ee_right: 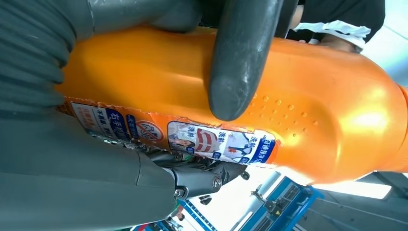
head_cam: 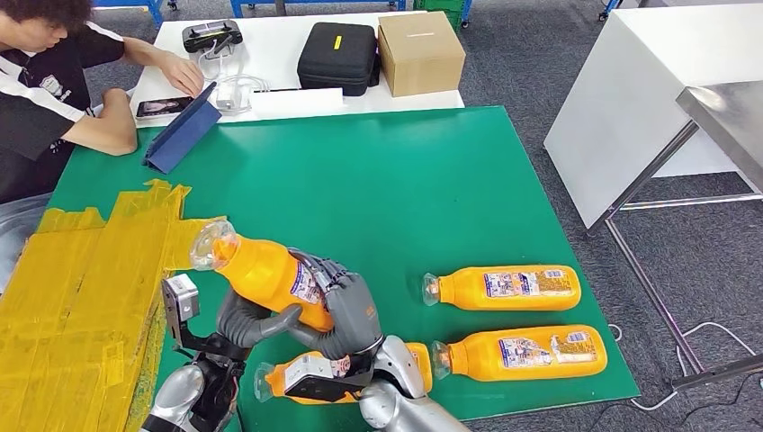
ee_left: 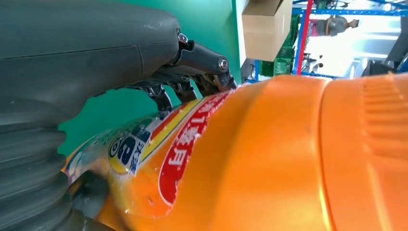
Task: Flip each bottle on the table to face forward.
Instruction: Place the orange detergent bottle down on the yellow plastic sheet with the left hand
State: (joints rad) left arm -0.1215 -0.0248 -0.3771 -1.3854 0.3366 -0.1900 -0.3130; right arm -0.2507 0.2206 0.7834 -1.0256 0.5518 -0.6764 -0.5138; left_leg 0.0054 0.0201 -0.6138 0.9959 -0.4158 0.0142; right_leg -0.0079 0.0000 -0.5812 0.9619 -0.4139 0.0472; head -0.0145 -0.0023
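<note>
Orange bottle (head_cam: 265,270), raised above green worktop (head_cam: 387,180), cap end tilted up.
Left robot hand (head_cam: 247,322) and right robot hand (head_cam: 346,306) both clasp it; three bottles lie flat nearby.

Four orange bottles: one (head_cam: 265,270) raised and tilted, three (head_cam: 504,288) (head_cam: 522,351) (head_cam: 301,376) lying on green table (head_cam: 378,180)

Grey carpet floor (head_cam: 540,54), white table (head_cam: 279,36)

Silver arms are showing rounded joint housings; both hands are wearing dark grey shells, right hand (head_cam: 346,310), left hand (head_cam: 256,326). Wrist covers are looking grey and ribbed; small bright screws are sitting at the finger pivots.
</note>
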